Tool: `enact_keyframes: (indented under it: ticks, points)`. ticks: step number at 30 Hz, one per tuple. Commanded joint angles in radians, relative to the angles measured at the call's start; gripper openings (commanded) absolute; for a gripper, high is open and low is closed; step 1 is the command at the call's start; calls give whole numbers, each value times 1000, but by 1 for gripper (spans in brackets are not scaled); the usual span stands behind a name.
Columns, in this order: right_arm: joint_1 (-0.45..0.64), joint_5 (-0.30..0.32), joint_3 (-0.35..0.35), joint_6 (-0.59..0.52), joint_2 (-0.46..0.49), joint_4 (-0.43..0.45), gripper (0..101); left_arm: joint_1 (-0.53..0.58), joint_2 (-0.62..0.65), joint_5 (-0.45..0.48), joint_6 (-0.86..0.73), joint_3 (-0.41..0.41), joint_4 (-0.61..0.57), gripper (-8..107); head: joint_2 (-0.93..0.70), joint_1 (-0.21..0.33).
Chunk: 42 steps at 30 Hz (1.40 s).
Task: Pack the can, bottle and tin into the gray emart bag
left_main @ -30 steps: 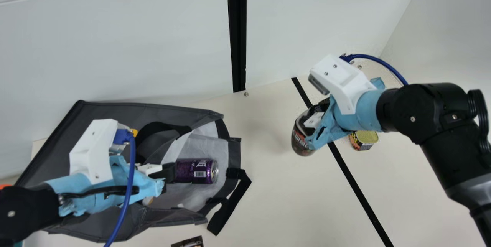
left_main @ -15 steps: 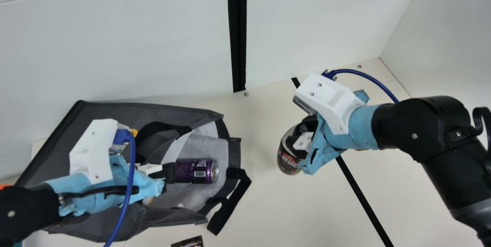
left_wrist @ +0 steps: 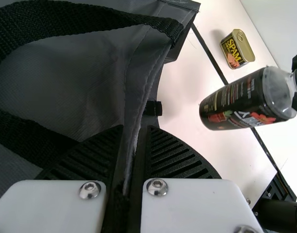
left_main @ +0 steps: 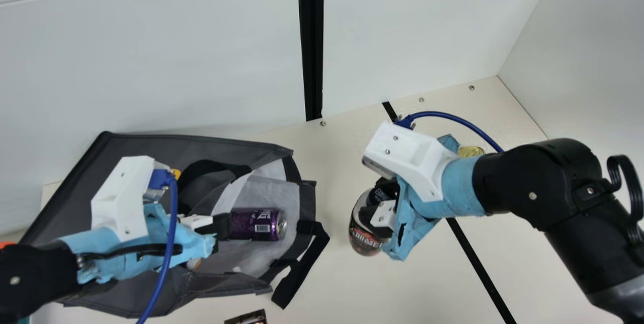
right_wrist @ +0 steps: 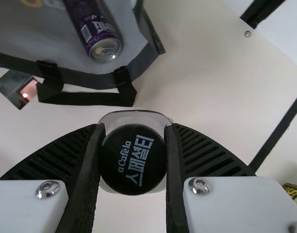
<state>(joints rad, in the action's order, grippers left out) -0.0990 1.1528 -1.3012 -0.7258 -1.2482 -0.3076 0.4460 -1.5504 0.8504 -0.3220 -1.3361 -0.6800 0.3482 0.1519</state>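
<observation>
- At 12 o'clock in the main view, a black strip upright on the white wall.
- From 2 to between 4 and 5 o'clock, a black line across the cream table.
- Near 7 o'clock, a dark, flat piece, cut off by the edge.
- At 8 o'clock, a teal sliver.

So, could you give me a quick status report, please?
Left gripper shut on rim of gray fabric bag. Right gripper holds black-labelled plastic bottle by black cap, outside. Purple metal can inside, yellow-labelled tin outside. Possible snag: black strap at mouth.
</observation>
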Motion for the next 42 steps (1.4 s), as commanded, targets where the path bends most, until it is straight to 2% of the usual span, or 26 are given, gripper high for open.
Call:
enact_keyframes:
  ticks: [1,9,18,30,42]
  points:
    - [-7,6,4,-4,2,-5,0,0,0,0,0,0,0,10,1,23]
    - [-29,-7,19,0,6,-13,0,0,0,0,0,0,0,10,1,23]
    - [-51,-62,34,28,4,-43,0,0,0,0,0,0,0,10,1,23]
    - [-94,-203,68,53,1,-121,0,0,0,0,0,0,0,10,1,23]
    - [-140,-356,119,30,-6,-226,0,0,0,0,0,0,0,10,1,23]
